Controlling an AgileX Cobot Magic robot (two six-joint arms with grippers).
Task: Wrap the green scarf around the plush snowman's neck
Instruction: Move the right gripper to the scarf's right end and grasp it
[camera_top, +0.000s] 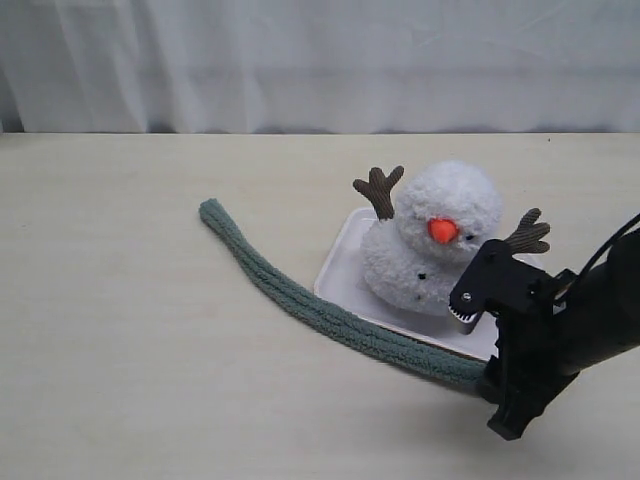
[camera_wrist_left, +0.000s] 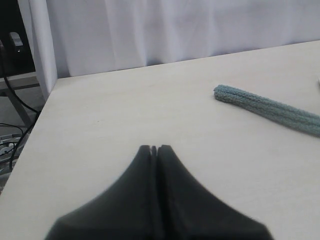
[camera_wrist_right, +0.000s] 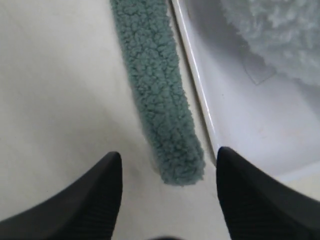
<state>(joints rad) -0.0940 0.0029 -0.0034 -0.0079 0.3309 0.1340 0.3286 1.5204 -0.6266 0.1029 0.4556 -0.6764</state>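
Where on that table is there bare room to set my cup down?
The widest bare patch is the table left of the green scarf, out to the near edge. Another lies behind the scarf and the plush snowman, up to the curtain. It is crowded at the right, where the white tray, the scarf's end and the open right gripper meet.

I'm working in soft, even light, bright with no glare on the table (camera_top: 150, 350). A faint grey shadow lies under my right pincer (camera_wrist_right: 169, 152), and a thin one runs along the scarf (camera_wrist_right: 155, 85) between its jaws. Close to the lens, both pincers blur, and the left pincer (camera_wrist_left: 155, 147) is a dark smear. Beyond it the curtain (camera_wrist_left: 175, 30) looks washed out.
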